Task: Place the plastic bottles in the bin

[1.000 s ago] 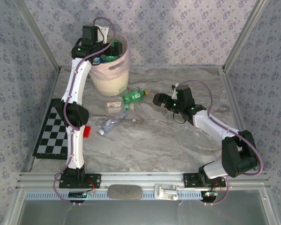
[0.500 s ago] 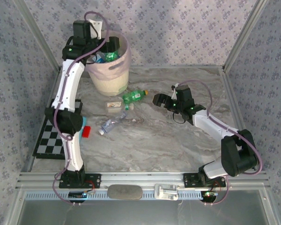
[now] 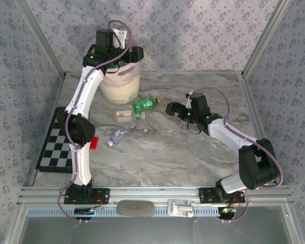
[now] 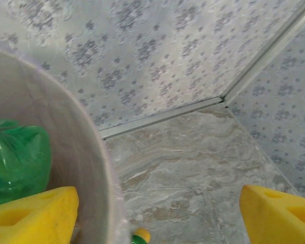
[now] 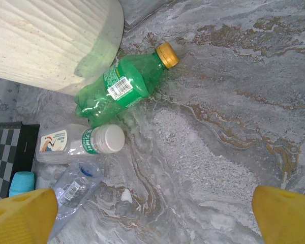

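Shifted rightward since a second ago, the left gripper (image 3: 134,54) straddles the bin's (image 3: 119,90) rim, fingers spread and empty, with a green bottle (image 4: 15,157) inside just beneath. The right gripper (image 3: 172,108) gapes wide, empty; loose plastic bottles (image 5: 124,86) lie ahead, beside the bin.

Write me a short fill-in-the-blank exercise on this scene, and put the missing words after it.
The bottle with the yellow-orange cap, lying beside the bin, is ____ in colour. The clear labelled bottle next to it has a ____ cap. The left gripper hangs above the rim of the ____. The right gripper has its jaws ____.
Missing words: green; white; bin; open.
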